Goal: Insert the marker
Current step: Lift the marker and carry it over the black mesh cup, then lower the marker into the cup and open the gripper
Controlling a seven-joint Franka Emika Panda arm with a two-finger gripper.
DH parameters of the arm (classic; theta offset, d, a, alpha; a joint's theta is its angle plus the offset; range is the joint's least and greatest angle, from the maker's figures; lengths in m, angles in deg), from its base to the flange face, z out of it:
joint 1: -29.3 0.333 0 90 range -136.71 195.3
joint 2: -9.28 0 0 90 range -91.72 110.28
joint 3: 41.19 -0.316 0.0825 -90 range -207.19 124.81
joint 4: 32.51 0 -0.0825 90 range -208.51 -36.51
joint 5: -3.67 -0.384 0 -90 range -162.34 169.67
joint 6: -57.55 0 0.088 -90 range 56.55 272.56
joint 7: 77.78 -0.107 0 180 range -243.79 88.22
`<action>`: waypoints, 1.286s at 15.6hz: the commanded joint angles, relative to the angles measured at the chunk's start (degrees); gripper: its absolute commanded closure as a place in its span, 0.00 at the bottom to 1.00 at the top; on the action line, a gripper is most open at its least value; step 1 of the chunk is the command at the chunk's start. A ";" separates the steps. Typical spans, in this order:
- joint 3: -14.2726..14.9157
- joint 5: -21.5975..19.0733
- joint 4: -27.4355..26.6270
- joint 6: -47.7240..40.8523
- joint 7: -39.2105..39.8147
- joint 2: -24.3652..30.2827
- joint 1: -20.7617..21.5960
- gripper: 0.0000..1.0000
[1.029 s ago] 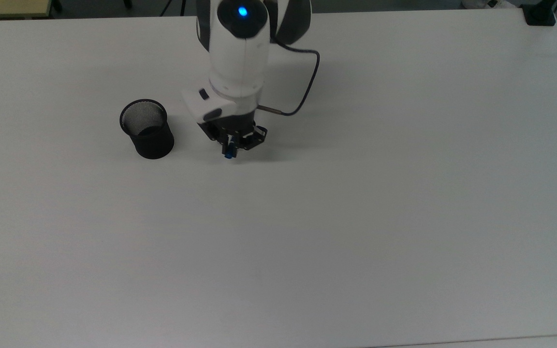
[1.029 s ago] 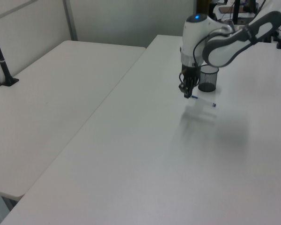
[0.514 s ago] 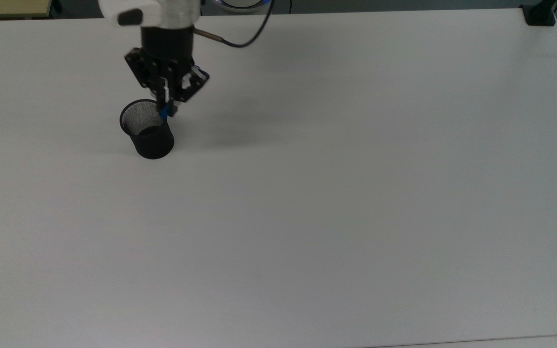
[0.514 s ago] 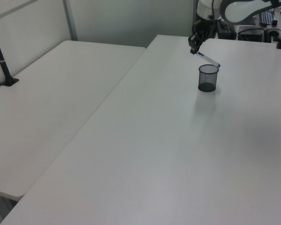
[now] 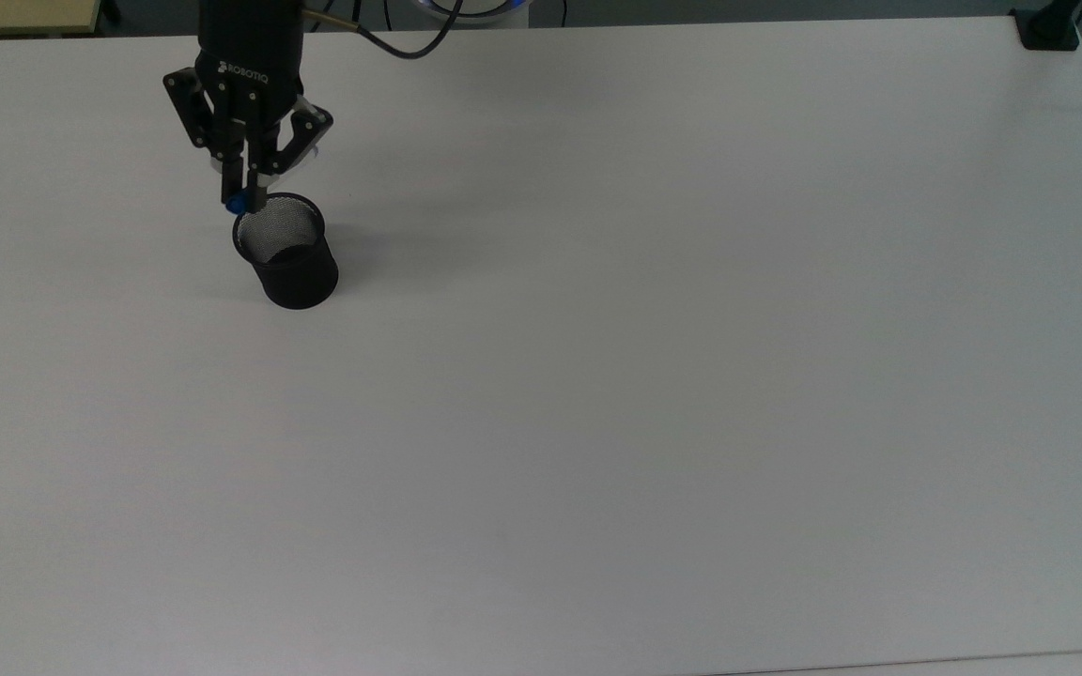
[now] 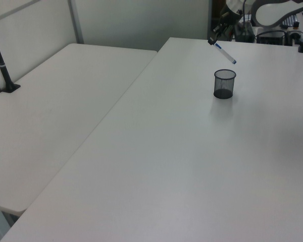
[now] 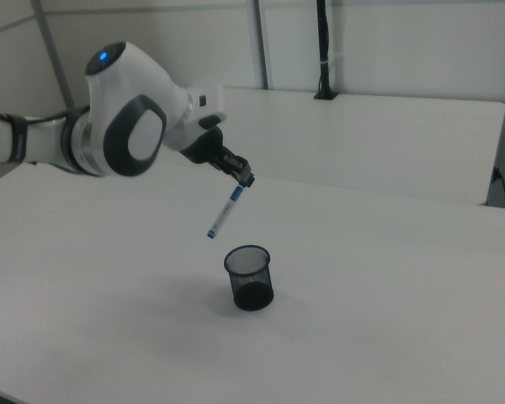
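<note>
You have a bare white surface point(image 5: 654, 376) with a black mesh cup point(image 5: 285, 252) standing upright near its far edge in the top view. The marker point(image 7: 225, 210) hangs tilted above and just beside the cup's rim, lower tip aimed down toward the mouth, likely so it can slide in end first. The fingers point(image 5: 253, 184) sit narrow, pinched on the marker's upper end; nothing else touches it

A white table point(image 5: 691, 376) carries one black mesh cup point(image 5: 289, 253) (standing upright).
</note>
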 commanded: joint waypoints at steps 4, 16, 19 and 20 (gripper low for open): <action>-0.17 5.76 -9.03 21.14 1.65 -1.36 -4.13 1.00; 0.00 12.08 -11.84 30.65 1.82 -6.64 -5.71 1.00; 0.09 12.44 -12.19 30.65 1.91 -6.64 -6.85 0.96; 0.09 12.35 -12.28 30.65 1.91 -6.64 -6.94 0.93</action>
